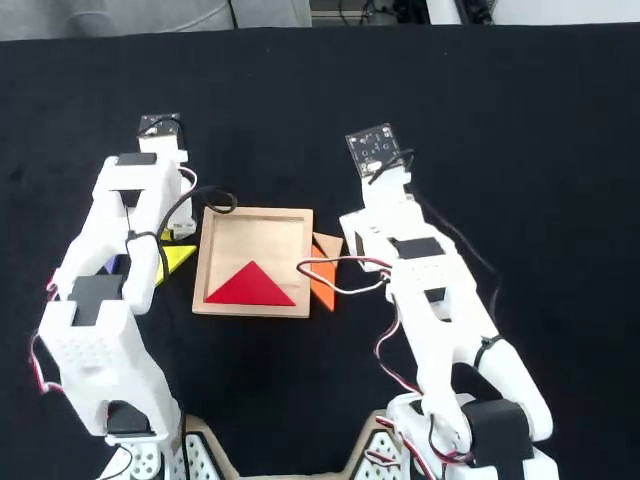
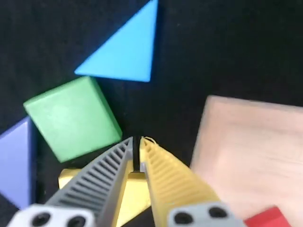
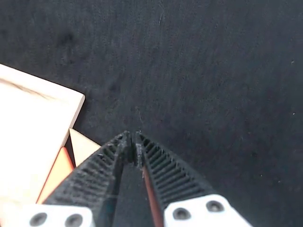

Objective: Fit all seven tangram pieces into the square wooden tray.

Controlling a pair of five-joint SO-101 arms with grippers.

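Tray [image 1: 250,235]: flat on the black tabletop [image 1: 520,150], dead centre between the two arms, mostly bare wood inside
Red triangle [image 1: 250,285]: already in the tray, lying along the near edge, apex pointing away from the arm bases
Left gripper [image 2: 137,142]: closed tip to tip, empty, poised low over the loose pieces just left of the tray
Yellow piece [image 1: 180,256]: outside the tray, just beside its left rim, partly tucked under the left gripper
Green square [image 2: 71,118]: on the cloth right by the left gripper's tips, apart from the tray rim
Blue triangle [image 2: 125,52]: just past the green square, out on the cloth, apart from the tray
Purple piece [image 2: 16,161]: close beside the green square, on the side away from the tray
Right gripper [image 3: 131,140]: closed tip to tip as well, empty, hanging over dark cloth near the tray's far right corner
Orange piece [image 1: 322,288]: outside, hard against the tray's right rim
Pale triangle [image 1: 328,245]: outside too, right next to the orange piece, by the same rim and nearer the far corner
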